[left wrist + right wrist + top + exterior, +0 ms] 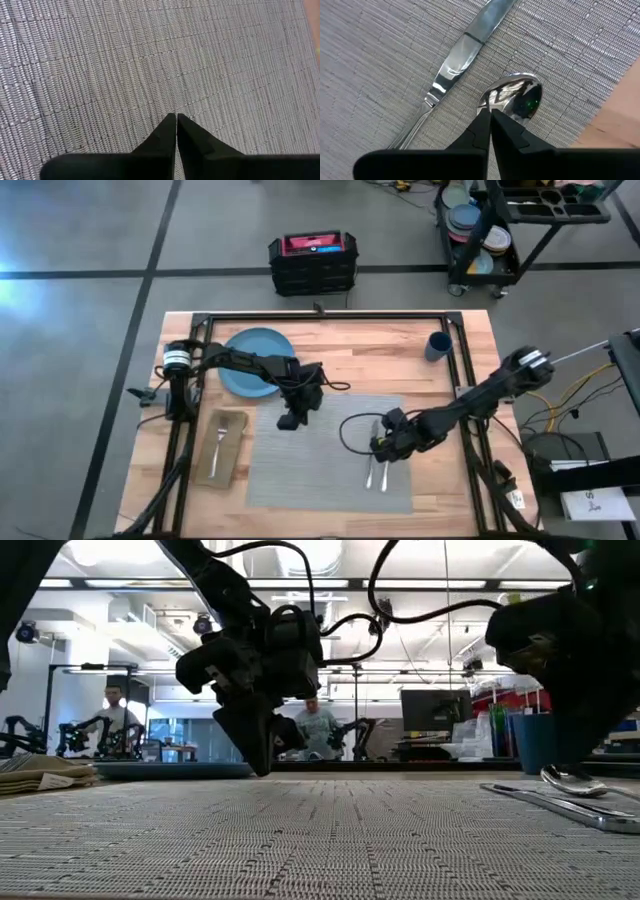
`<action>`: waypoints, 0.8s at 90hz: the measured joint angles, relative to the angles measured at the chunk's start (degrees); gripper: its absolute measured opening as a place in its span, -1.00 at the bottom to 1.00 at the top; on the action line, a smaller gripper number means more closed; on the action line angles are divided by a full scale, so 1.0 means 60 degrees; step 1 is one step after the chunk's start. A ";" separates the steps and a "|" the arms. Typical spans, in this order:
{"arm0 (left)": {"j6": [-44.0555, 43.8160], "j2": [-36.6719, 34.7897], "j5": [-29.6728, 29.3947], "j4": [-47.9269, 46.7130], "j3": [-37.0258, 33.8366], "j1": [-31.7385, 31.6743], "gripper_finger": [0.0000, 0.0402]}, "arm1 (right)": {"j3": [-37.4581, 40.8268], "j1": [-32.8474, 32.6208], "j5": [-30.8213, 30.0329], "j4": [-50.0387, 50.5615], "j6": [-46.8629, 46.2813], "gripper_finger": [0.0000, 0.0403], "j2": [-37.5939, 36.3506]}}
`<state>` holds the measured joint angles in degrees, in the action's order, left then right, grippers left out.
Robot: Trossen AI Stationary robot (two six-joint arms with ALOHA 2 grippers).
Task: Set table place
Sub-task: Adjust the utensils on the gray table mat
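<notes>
Grey woven placemat point(320, 455) spread flat across the middle of the wooden surface point(470, 370), serving as the base for the setting. Knife point(369, 470) and spoon point(383, 470) laid side by side near its right edge, just apart, handles pointing toward the near edge, where cutlery for that side belongs. Right gripper point(385, 448) low over the spoon's bowl, fingers point(482, 131) pressed together with nothing between them; probably just nudging or leaving the spoon rather than carrying it. Left gripper point(290, 420) poised at the placemat's far left corner, tips close to the weave, fingers point(167, 131) likewise closed on nothing; possibly pinning or straightening the mat.

Blue plate point(258, 360) off the placemat, on bare wood beyond its far left corner, not yet brought to the centre. Tan napkin point(221, 445) to the left of the mat with the fork point(219, 438) lying on top, seemingly already arranged. Dark-blue cup point(437, 345) upright near the far right corner of the surface, well apart from the mat. By the look of it, cutlery mostly set, with plate and perhaps cup remaining.
</notes>
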<state>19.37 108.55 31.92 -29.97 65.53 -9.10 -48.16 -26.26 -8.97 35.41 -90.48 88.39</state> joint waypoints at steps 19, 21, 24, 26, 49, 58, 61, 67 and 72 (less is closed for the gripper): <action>-0.0035 0.0000 0.0000 0.0004 -0.0005 0.0000 -1.00 | 0.0004 0.0052 0.0029 0.0042 -0.0003 -1.00 0.0343; -0.0035 0.0000 0.0002 0.0003 -0.0002 0.0000 -1.00 | 0.0004 0.0068 0.0038 0.0045 -0.0011 -1.00 0.0372; -0.0035 0.0000 0.0000 0.0004 -0.0006 0.0000 -1.00 | 0.0004 0.0112 0.0021 0.0044 -0.0027 -1.00 0.0419; -0.0035 0.0000 0.0000 0.0007 -0.0005 0.0000 -1.00 | 0.0010 0.0131 0.0013 0.0058 -0.0040 -1.00 0.0425; -0.0072 -0.0004 0.0000 0.0013 -0.0006 0.0000 -1.00 | 0.0075 0.0543 -0.0301 0.0195 0.0029 -1.00 0.0421; -0.0075 -0.0004 0.0000 0.0010 -0.0010 0.0000 -1.00 | 0.0096 0.0690 -0.0474 0.0228 0.0077 -1.00 0.0420; -0.0089 -0.0004 0.0000 0.0010 -0.0010 0.0000 -1.00 | 0.0098 0.0720 -0.0512 0.0228 0.0079 -1.00 0.0413; -0.0104 -0.0004 0.0000 0.0003 -0.0010 0.0000 -1.00 | 0.0098 0.0725 -0.0517 0.0225 0.0083 -1.00 0.0370; -0.0107 -0.0004 0.0000 0.0003 -0.0010 0.0000 -1.00 | 0.0092 0.0714 -0.0517 0.0227 0.0078 -1.00 0.0338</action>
<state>18.73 108.53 31.92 -29.95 65.47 -9.10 -47.61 -21.98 -12.08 36.77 -90.01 90.41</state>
